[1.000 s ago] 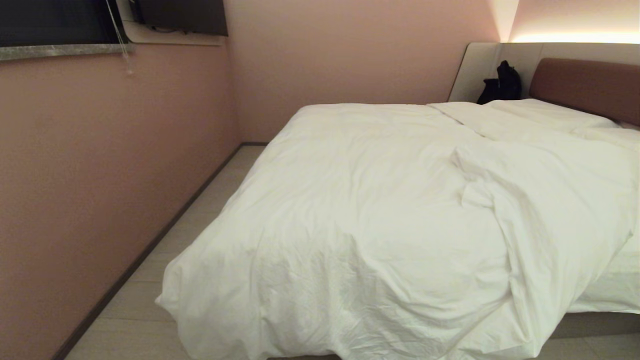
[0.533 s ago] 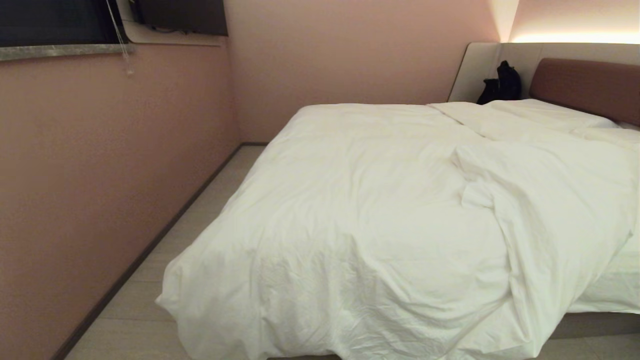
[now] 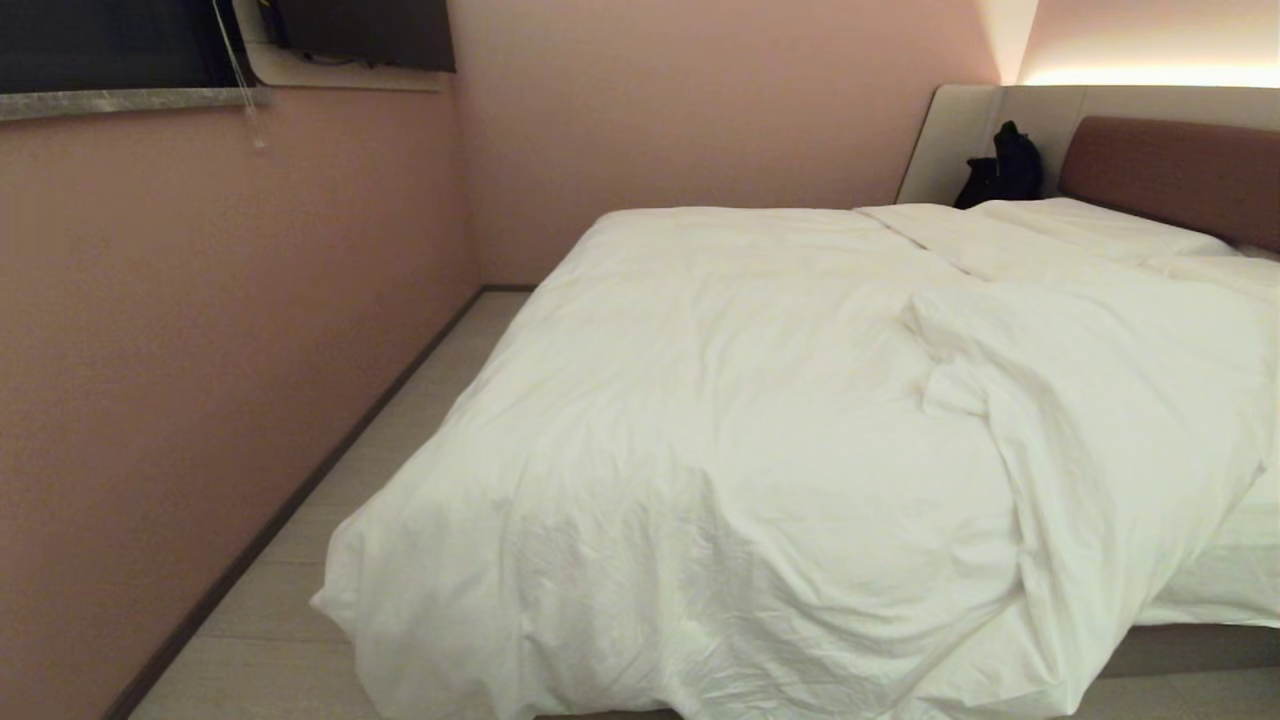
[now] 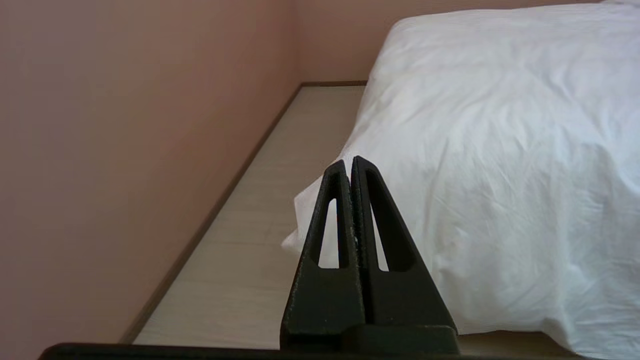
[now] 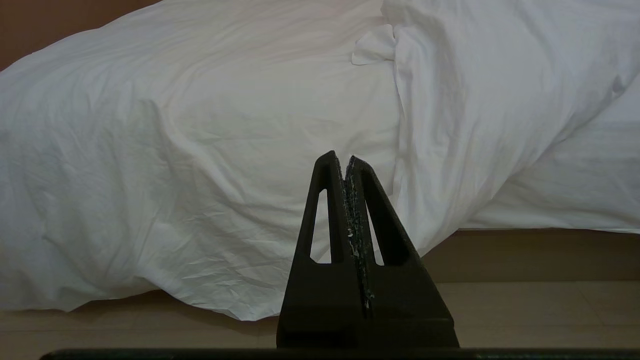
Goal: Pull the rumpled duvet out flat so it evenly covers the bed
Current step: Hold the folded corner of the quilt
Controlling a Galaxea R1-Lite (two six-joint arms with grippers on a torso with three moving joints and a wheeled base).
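Two grippers, left gripper (image 4: 349,162) and right gripper (image 5: 343,159), fingers clenched on nothing, both short of the bed (image 3: 1180,650); duvet (image 3: 760,420) bunched toward the foot, corner overhanging the floor (image 3: 400,420); risk: a tug there drags it further off

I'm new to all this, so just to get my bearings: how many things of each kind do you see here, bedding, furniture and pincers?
Duvet: 1
Pillows: 1 showing clearly
Bed: 1
Black bag by the headboard: 1
Robot pincers, left pincer and right pincer, both shut and empty: 2
Total: 6
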